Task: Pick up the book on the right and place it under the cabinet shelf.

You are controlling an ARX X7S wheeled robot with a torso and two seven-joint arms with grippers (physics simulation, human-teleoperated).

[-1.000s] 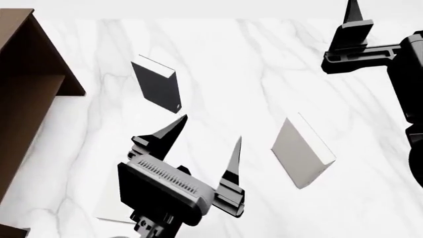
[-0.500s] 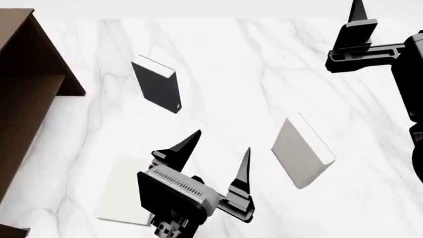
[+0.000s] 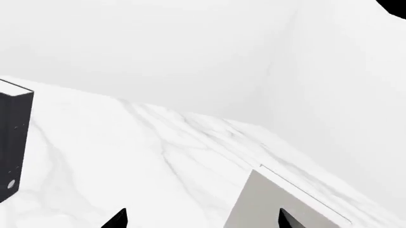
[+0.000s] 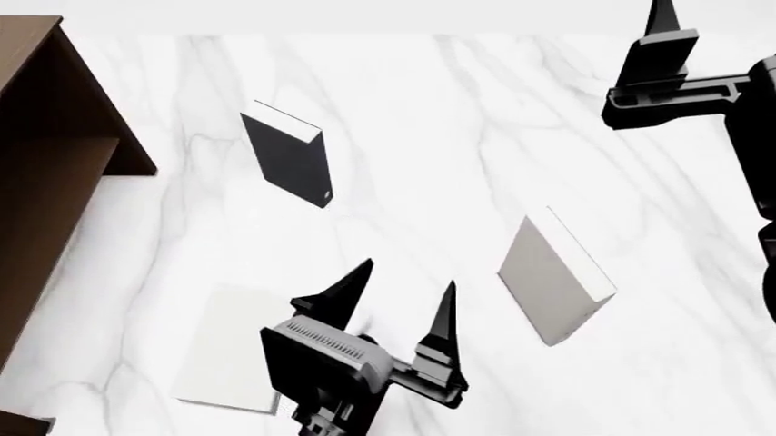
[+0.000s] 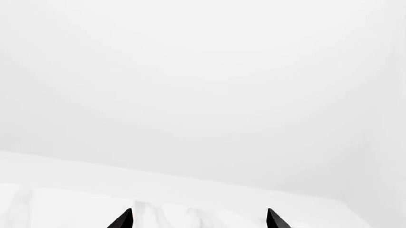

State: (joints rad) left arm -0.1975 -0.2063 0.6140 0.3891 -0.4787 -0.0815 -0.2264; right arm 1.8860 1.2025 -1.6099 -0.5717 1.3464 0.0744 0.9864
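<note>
At 9 o'clock, in the head view only, cabinet [image 4: 49, 136]. At 7, white book [image 4: 224, 350] lying flat. At 11, black book [image 4: 291, 159] upright. At 6, left gripper [image 4: 408, 273] spread wide, empty. At 4, book [image 4: 552, 277] standing on the table, also close ahead in the left wrist view. At 2, right gripper [image 4: 661, 41], shown splayed and empty only by its wrist view.

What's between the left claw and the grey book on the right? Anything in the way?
Nothing. In the head view only bare marble tabletop separates the open left claw from the grey book.
</note>
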